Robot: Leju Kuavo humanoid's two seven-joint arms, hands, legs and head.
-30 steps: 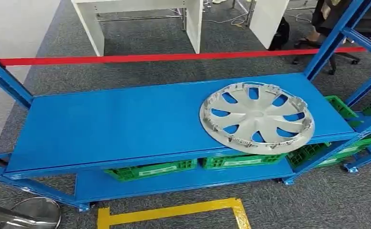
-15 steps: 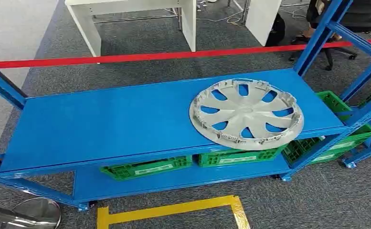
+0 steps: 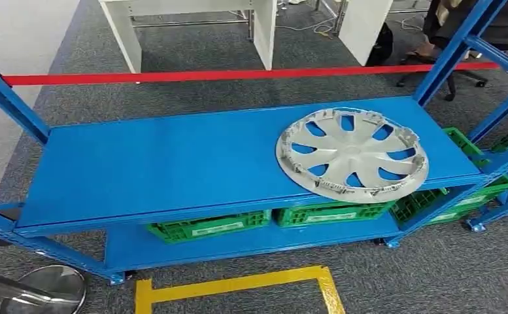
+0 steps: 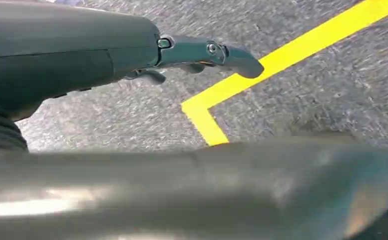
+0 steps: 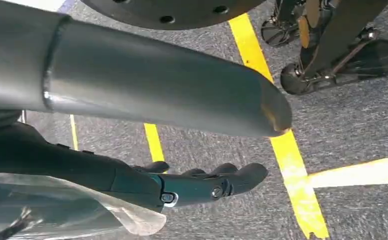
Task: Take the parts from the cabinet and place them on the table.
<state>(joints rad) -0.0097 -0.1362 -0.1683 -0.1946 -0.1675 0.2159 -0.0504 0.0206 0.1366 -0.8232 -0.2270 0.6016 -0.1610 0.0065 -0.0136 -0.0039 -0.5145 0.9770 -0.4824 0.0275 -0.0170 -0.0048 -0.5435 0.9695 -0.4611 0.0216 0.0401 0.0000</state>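
Note:
A silver wheel cover (image 3: 352,155) lies flat on the right part of the blue cabinet's top shelf (image 3: 159,163), its near rim just over the front edge. My left hand (image 4: 196,55) hangs over grey carpet and a yellow floor line, fingers stretched out and holding nothing. In the right wrist view my right hand (image 5: 201,182) also hangs above the carpet, fingers apart and empty. Both hands are far from the wheel cover.
Green crates (image 3: 208,227) sit on the lower shelf (image 3: 238,245). A red barrier tape (image 3: 205,76) runs behind the cabinet, with white desks (image 3: 192,19) beyond. Yellow floor marking (image 3: 238,288) lies in front, and a metal stand base (image 3: 42,288) at lower left.
The whole head picture has shifted a little, so the camera moved. The wheel cover keeps its place on the shelf.

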